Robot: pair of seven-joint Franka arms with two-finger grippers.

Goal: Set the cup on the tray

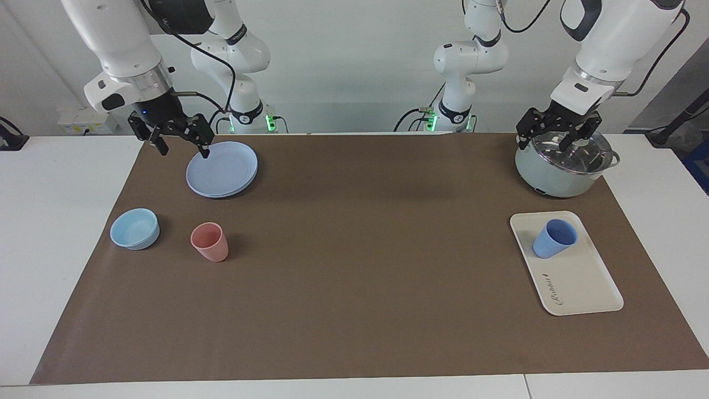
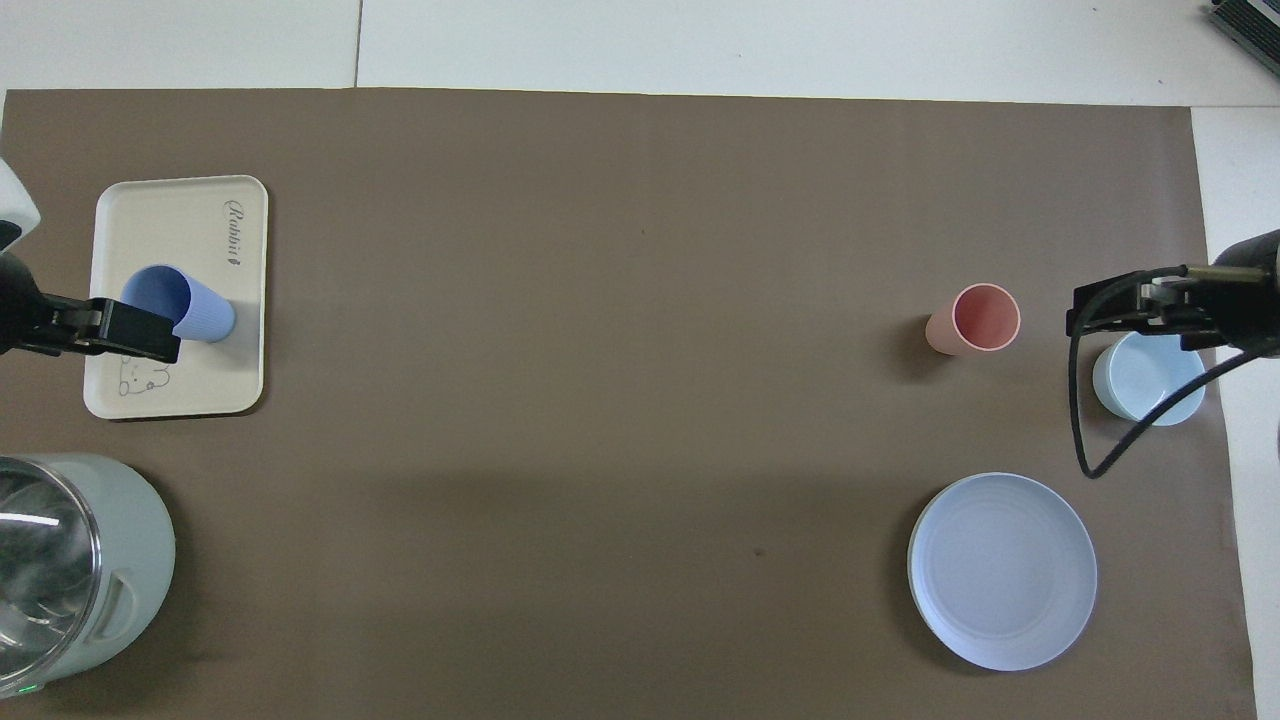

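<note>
The medium-blue cup (image 1: 554, 238) stands upright on the cream-white tray (image 1: 581, 285), at the tray's end nearer to the robots. It also shows in the overhead view (image 2: 185, 305) on the tray (image 2: 180, 215). My left gripper (image 1: 545, 143) is open and empty, up in the air at the left arm's end of the table and apart from the cup. My right gripper (image 1: 185, 152) is open and empty, raised in the air at the right arm's end of the table.
A pale green pot with a glass lid (image 1: 562, 166) stands nearer to the robots than the tray. At the right arm's end are a round blue plate (image 1: 221, 169), a pink tumbler (image 1: 209, 241) and a low light-blue bowl (image 1: 134, 228).
</note>
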